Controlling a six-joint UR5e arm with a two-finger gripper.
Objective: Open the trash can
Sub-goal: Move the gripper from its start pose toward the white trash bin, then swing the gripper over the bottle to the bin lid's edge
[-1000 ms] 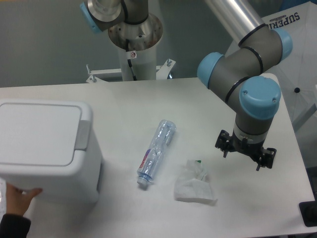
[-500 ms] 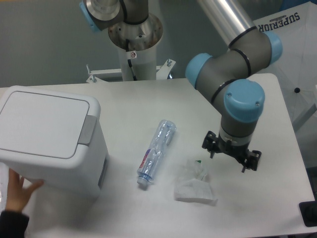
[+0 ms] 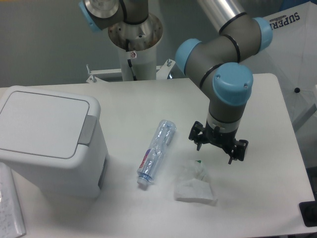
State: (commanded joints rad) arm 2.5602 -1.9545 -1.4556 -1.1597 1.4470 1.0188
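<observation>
Here, left to right:
- Large boxy white plastic trash can, near left, lid closed; grey push tab on its right rim.
- Clear crushed plastic bottle, centre.
- Two-finger gripper, fingers spread, empty, right; it should probably cross left and press squarely on the tab.

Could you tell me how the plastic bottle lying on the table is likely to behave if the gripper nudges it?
The plastic bottle looks clear and empty, so it is probably very light. Lying on its side, it may roll or skid away. Its thin, ribbed walls would likely dent under a squeeze.
</observation>
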